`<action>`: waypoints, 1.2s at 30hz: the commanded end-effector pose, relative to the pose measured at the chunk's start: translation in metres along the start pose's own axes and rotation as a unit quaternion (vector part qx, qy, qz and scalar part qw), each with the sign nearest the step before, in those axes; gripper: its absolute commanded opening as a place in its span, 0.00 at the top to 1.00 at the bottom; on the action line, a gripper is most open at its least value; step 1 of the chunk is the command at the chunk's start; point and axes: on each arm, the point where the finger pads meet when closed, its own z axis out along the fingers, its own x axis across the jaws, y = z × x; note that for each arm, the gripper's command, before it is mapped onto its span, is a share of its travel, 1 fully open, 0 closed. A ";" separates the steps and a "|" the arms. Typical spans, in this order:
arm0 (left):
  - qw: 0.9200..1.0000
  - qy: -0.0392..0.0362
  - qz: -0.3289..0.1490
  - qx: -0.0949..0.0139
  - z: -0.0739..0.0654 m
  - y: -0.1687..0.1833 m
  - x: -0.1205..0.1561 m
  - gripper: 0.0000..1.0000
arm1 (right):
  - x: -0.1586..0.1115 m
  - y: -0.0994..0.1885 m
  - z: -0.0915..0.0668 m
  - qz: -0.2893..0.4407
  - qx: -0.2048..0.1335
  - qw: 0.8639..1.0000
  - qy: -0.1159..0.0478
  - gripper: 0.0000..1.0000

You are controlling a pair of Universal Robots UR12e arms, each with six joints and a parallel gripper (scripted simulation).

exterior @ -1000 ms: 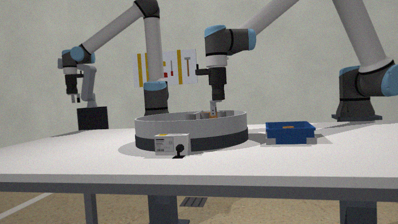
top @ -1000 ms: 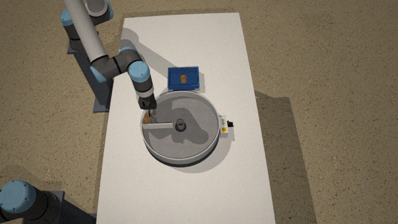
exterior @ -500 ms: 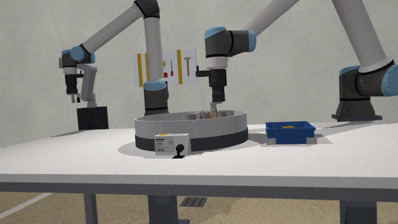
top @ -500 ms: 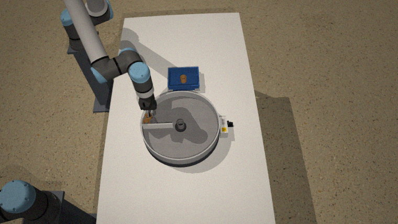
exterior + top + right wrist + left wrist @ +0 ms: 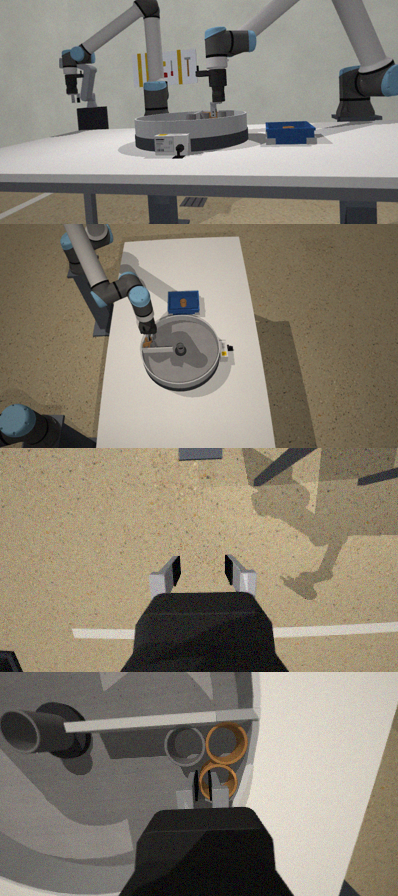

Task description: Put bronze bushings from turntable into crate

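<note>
Reaching down inside the turntable now with the left gripper, fingers narrowly spread, not pressed together. Straddling the near wall of one bronze bushing, with one finger over its opening and the other outside. Pinching nothing, by the look of that gap. Just past it, close against the divider and the outer wall, seeing another bronze bushing. Right alongside, on the hub side, spotting a steel bushing, upright too. Moving out to the blue crate, beside the turntable: finding one bronze bushing inside, standing upright. Sitting level, too, between the corner guides visible on the near side. On the turntable's other flank, passing a white box with a black knob. And well away, over the floor, hanging wide open with the right gripper, nothing between the fingers.
</note>
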 end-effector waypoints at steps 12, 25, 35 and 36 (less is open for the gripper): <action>1.000 0.000 -0.001 0.001 -0.002 0.001 -0.002 0.64 | 0.001 0.000 0.000 -0.001 0.001 1.000 0.000 0.00; 1.000 0.000 0.000 0.001 -0.001 0.000 -0.001 1.00 | 0.001 0.000 0.000 -0.001 0.001 1.000 0.000 0.00; 1.000 0.000 0.000 0.001 -0.001 0.000 -0.001 1.00 | 0.001 0.000 0.000 -0.001 0.001 1.000 0.000 0.00; 1.000 0.000 0.000 0.001 -0.001 0.000 -0.001 1.00 | 0.001 0.000 0.000 -0.001 0.001 1.000 0.000 0.00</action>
